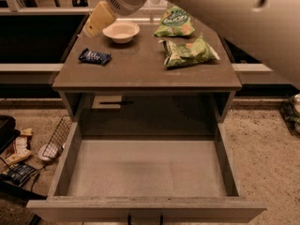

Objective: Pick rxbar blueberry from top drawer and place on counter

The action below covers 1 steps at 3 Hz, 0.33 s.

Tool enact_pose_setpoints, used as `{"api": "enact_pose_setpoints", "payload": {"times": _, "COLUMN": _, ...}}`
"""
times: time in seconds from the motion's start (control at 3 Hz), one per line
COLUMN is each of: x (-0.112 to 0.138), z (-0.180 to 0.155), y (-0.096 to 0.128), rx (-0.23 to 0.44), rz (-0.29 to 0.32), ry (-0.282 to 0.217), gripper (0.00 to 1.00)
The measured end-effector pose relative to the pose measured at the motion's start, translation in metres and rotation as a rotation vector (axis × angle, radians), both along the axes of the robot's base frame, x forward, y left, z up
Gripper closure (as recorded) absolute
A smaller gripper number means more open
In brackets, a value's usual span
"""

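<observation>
1. Most of the robot's arm was cut off by the top and right of the view, and its pale bulk hid the counter's far right corner.
2. One cream-coloured gripper hung over the far left corner of the counter, just left of a white bowl. Only part of it showed, and I could not tell whether it was wide or narrow.
3. The rxbar blueberry lay flat on the counter near the left edge, apart from the gripper. The pale lettering on its dark blue wrapper was too small to read.
4. Two green chip bags lay toward the far right. The farther bag bore large white letters I could not make out.
5. The top drawer stood pulled out below the counter, showing its plain grey floor. Its dark handle was cut by the bottom edge.
6. A wire basket and some scattered packets sat on the speckled floor left of the cabinet.
</observation>
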<state>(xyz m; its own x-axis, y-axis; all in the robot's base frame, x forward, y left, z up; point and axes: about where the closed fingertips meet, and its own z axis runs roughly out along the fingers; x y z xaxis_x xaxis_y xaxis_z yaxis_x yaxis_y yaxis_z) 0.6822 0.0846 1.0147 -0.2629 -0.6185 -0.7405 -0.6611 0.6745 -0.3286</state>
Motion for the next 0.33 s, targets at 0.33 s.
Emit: {"api": "enact_pose_setpoints", "payload": {"times": 0.33, "x": -0.0428, "z": 0.0351, "y": -0.0766, "rx": 0.114, "rz": -0.164, "ry": -0.112, "gripper": 0.0}}
